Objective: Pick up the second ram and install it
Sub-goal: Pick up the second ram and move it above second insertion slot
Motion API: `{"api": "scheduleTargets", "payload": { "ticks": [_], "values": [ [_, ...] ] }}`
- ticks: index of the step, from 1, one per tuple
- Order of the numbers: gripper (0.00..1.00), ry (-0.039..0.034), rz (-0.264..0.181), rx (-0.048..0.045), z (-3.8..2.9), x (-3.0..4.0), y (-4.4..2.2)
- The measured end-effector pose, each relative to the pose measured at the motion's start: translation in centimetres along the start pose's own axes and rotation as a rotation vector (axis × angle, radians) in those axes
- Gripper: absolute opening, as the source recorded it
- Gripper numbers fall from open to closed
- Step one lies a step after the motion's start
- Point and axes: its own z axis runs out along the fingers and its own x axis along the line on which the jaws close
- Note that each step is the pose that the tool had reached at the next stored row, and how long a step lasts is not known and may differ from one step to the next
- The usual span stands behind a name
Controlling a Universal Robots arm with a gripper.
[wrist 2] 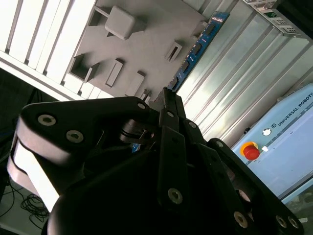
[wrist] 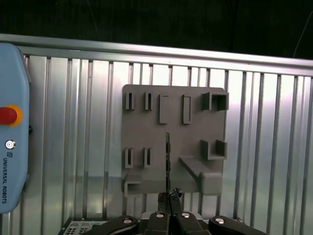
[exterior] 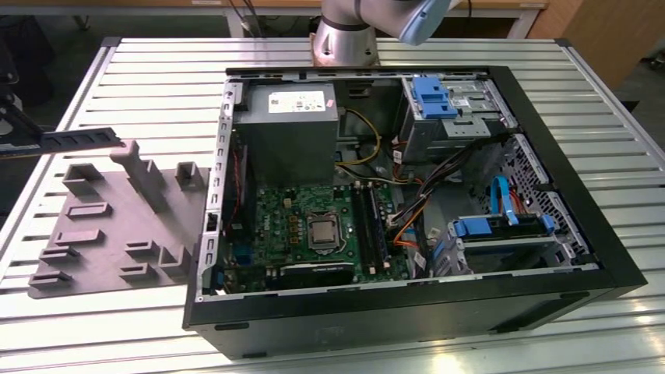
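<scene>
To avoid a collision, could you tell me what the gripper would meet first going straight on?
Likely the flat grey plastic fixture plate: the gripper, shut on the long dark memory stick, points at its middle, though depth is unclear.

Lettering marks the pendant [wrist: 12, 88] and the power supply [exterior: 286, 148]

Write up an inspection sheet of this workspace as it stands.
Surface: slatted metal table carrying an open computer case and a grey fixture plate.
Job's things: second ram held in the air over the fixture plate, outside the case.
Clutter: nothing seen.
Grippers: gripper, jaws shut on the second ram.
Cables: coloured wires inside the case.
Surroundings: light-blue pendant with a red button, beside the plate.
</scene>
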Motion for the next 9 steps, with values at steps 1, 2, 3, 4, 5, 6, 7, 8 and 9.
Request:
{"api": "scheduleTargets", "payload": {
  "ticks": [1, 2, 3, 4, 5, 6, 7, 8, 9],
  "values": [
    [0.12, 0.0, 0.0, 0.0, 0.0, 0.0, -0.1],
    [0.12, -0.0001, 0.0, 0.0, 0.01, 0.01, -0.19],
    [0.12, 0.0, 0.0, 0.0, 0.02, 0.02, -0.39],
    [0.12, 0.0, 0.0, 0.0, 0.02, 0.02, -0.5],
    [0.12, 0.0, 0.0, 0.0, 0.02, 0.02, -0.59],
    [0.12, 0.0, 0.0, 0.0, 0.02, 0.02, -0.67],
    [0.12, 0.0, 0.0, 0.0, 0.03, 0.03, -0.75],
    [0.12, 0.0, 0.0, 0.0, 0.03, 0.03, -0.81],
    [0.12, -0.0001, 0.0, 0.0001, 0.04, 0.03, -0.88]
  ]
}}
